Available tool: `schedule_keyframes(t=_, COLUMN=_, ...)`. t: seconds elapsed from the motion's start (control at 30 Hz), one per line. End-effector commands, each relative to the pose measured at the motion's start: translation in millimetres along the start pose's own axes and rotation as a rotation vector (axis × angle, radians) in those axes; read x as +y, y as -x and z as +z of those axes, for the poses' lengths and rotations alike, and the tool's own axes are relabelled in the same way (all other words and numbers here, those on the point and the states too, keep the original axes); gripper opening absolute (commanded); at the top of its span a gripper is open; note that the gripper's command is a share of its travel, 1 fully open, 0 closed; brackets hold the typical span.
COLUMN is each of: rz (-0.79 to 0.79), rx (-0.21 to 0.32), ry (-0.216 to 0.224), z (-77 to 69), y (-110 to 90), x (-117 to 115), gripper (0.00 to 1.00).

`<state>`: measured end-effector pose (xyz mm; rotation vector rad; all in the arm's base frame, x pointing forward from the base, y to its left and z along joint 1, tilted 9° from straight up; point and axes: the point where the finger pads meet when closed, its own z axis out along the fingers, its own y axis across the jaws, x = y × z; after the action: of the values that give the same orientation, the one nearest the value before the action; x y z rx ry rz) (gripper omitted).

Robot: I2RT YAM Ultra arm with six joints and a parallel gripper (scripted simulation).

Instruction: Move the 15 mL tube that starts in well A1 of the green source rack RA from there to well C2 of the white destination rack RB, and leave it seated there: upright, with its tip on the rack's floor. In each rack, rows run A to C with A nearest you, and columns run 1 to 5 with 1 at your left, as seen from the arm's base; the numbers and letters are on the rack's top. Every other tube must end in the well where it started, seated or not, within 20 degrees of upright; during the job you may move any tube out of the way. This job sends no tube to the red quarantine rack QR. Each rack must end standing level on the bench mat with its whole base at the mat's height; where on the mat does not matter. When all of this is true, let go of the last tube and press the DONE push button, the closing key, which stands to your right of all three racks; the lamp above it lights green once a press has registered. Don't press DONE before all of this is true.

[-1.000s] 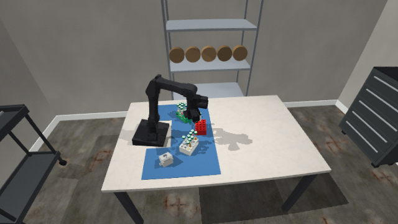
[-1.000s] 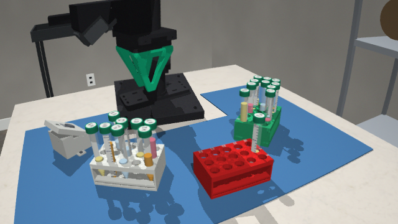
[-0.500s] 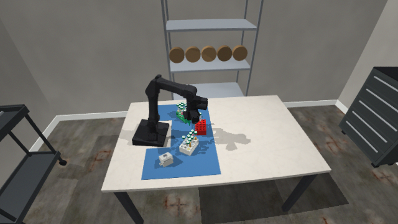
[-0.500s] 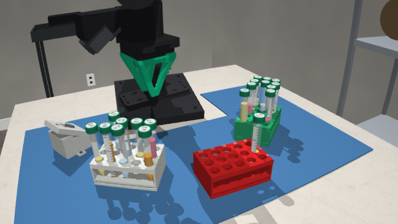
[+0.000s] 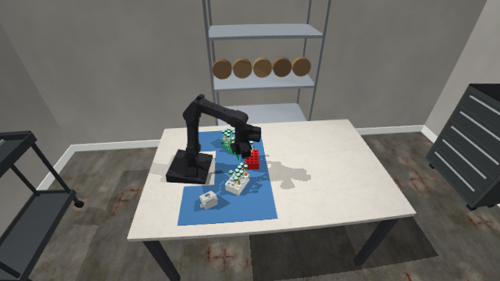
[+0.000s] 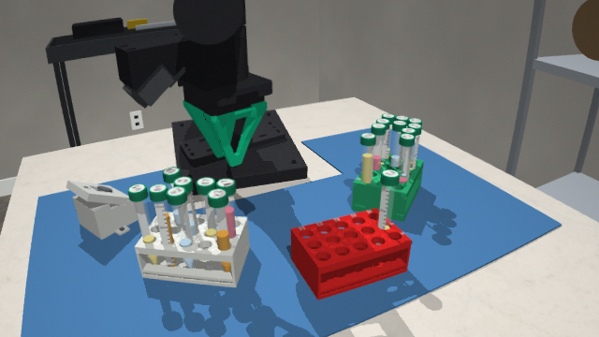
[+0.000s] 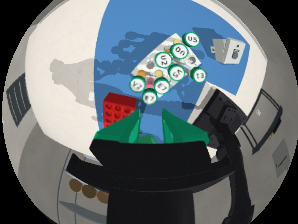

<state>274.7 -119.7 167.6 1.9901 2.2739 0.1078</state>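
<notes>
The green claw (image 6: pixel 232 159) hangs in the air with nothing between its narrowly parted fingers, above the blue mat (image 6: pixel 468 206) between the racks. One capped tube (image 6: pixel 386 198) stands in a far-right well of the red rack (image 6: pixel 328 276), just in front of the green rack (image 6: pixel 407 197); the white rack (image 6: pixel 234 262) sits left on the bench (image 6: pixel 538 290).

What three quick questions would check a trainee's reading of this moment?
1. True or false: the claw is gripping a tube.
2. How many tubes stand in the red rack?
3. Which rack sits nearest the grey button box? A: the green rack. B: the white rack. C: the red rack.

Key: 1 false, nothing is between the fingers; 2 one, in a corner well; 3 B.
</notes>
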Motion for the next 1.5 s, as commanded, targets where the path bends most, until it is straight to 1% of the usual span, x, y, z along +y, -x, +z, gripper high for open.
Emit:
schedule_keyframes(t=0.0, rz=-0.001, rx=-0.024, ry=0.029, z=-2.0, y=5, x=6, gripper=0.3)
schedule_keyframes(t=0.03, rz=-0.001, rx=-0.024, ry=0.029, z=-2.0, y=5, x=6, gripper=0.3)
schedule_keyframes(t=0.33, rz=-0.001, rx=-0.024, ry=0.029, z=13.5, y=5, x=7, gripper=0.3)
schedule_keyframes(t=1.47, rz=-0.001, rx=-0.023, ry=0.029, z=22.8, y=3, x=5, gripper=0.3)
